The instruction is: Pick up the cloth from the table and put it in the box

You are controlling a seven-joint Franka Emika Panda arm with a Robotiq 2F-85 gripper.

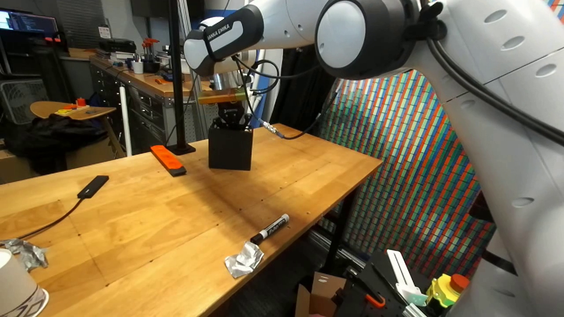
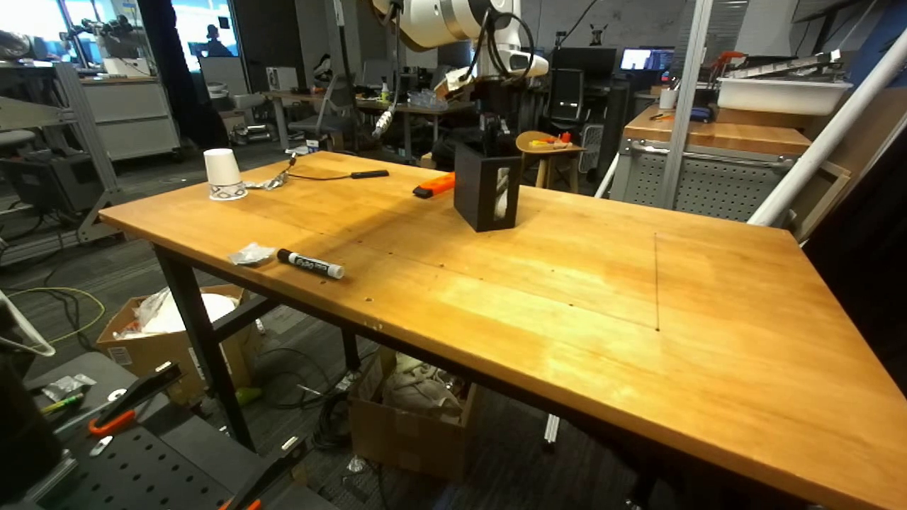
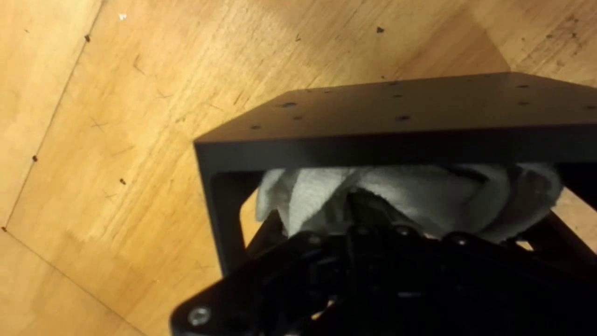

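Overhead, outstretched arm (image 1: 291, 22), wrist (image 1: 227, 81) pointing down, fingers (image 3: 366, 218) in black box (image 1: 230, 150) amid white cloth (image 3: 415, 198), gap and hold unclear.

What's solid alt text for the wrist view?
White cloth sits bunched inside an open-topped black box, with the dark claw reaching in over it from the bottom of the frame. The box stands on a scuffed wooden tabletop; whether the claw grips the cloth cannot be made out.
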